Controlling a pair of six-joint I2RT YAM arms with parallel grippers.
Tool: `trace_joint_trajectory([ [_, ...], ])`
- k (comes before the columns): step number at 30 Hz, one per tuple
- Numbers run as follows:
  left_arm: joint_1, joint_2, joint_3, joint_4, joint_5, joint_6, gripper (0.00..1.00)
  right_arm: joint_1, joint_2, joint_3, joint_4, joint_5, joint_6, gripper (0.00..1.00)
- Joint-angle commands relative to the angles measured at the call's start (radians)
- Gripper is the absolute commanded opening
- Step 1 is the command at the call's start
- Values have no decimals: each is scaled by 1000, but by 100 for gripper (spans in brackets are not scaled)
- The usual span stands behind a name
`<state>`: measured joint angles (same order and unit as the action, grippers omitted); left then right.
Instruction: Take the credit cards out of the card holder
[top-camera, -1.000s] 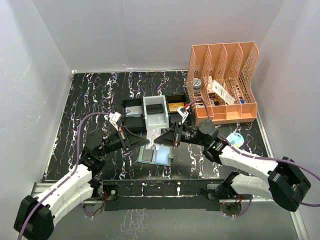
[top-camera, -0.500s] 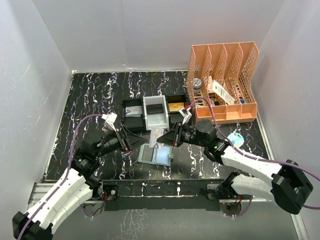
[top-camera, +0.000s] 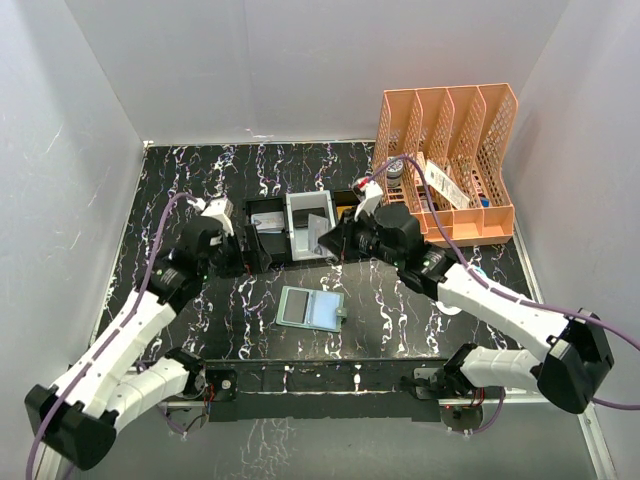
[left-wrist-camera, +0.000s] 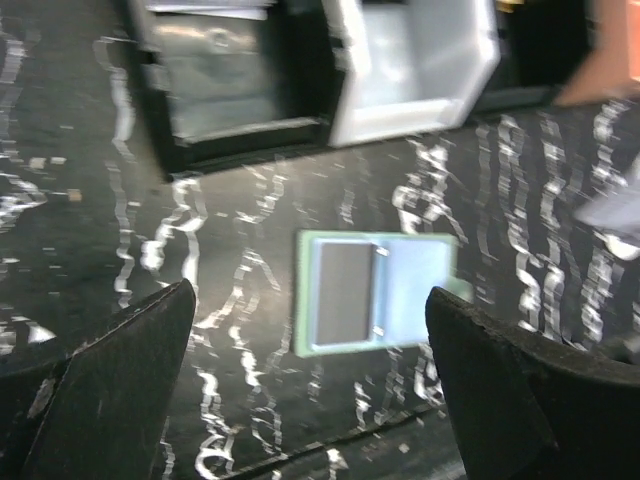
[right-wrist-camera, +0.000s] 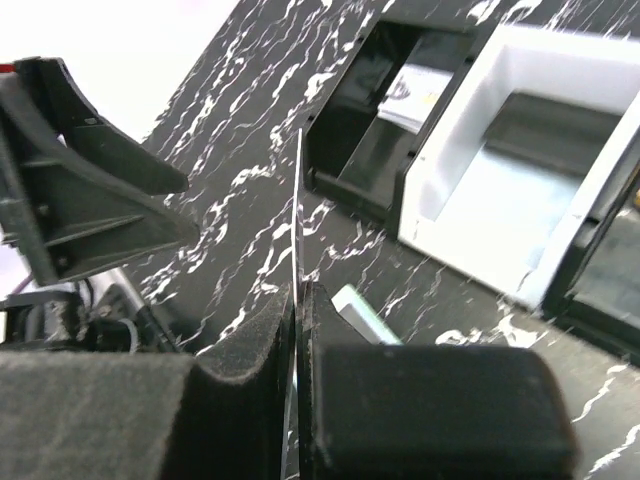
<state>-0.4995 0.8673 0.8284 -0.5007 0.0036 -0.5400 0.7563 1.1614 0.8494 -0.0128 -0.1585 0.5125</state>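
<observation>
- Nearest you, the card holder (top-camera: 311, 308) lies open and flat on the table (top-camera: 200, 180), its pale blue-green inside facing up, apart from both grippers. A dark grey card (left-wrist-camera: 343, 292) sits in the half toward your left arm.
- Your left gripper (top-camera: 252, 254) hovers just beyond the holder, jaws spread wide and holding nothing.
- Your right gripper (right-wrist-camera: 300, 300) is clamped tight on a thin card (right-wrist-camera: 299, 190), seen edge-on and lifted clear of the holder.
- As I read it, the step in hand is carrying that card away. Next you need a steady descent and a clean release.
- Farther back, the white tray (right-wrist-camera: 455, 130) sits between black trays (top-camera: 262, 208). It is probably the drop spot, though the views don't settle that.
- After that, the dark card needs pulling. Pin the soft holder so it doesn't slide.
</observation>
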Motion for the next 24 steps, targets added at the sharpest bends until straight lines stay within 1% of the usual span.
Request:
trace_joint_trajectory([
  [1,124,66,52,-69,-110,119,99,14,30,113,-30,118,-220,0],
  [3,232,59,39,-35,-84,145,98,32,41,133,-27,155,-279,0],
  [5,347,45,24,-16,-53,169,99,51,52,146,-23,151,-364,0],
  [7,423,29,-5,-2,-77,188,99,69,68,154,-16,117,-464,0],
  [8,439,16,-28,2,-120,174,99,78,80,164,-15,115,-508,0],
  [9,441,-4,-50,11,-156,163,99,87,92,173,-15,119,-566,0],
  [11,441,-45,-60,24,-159,173,99,104,120,193,-15,134,-652,0],
  [14,441,-112,-89,41,-201,176,99,128,177,224,12,201,-748,0],
  [16,441,-128,-93,28,-205,174,99,148,224,251,35,232,-782,0],
  [19,440,-126,-91,10,-207,162,99,188,333,324,33,225,-846,0],
  [24,441,-96,-73,-1,-214,161,99,225,557,517,-42,352,-878,0],
])
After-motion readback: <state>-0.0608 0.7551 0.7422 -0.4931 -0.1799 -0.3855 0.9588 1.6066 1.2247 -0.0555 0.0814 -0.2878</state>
